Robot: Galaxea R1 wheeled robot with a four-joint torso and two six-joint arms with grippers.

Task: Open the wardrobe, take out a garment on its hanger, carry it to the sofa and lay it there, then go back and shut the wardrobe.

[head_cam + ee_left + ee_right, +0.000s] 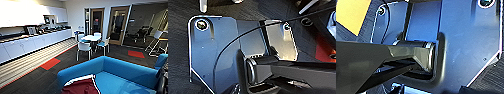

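The blue sofa (pixel 125 72) fills the lower right of the head view, close in front of me. The maroon garment (pixel 81 87) with white trim lies crumpled on the sofa seat at its left end, beside the rounded arm. A dark part of my right arm (pixel 163 77) shows at the right edge, over the sofa's far end and apart from the garment. The hanger and the wardrobe are hidden from me. In both wrist views I see my own dark plate (pixel 218 50) (pixel 466 37) and jointed bar over dark carpet.
Beyond the sofa stands a round white table (pixel 92 38) with white chairs (pixel 83 47). A long white kitchen counter (pixel 30 43) runs along the left wall. Red floor tiles (pixel 50 63) break the dark carpet. Wooden doors (pixel 117 23) are at the back, with a stool (pixel 156 41) to their right.
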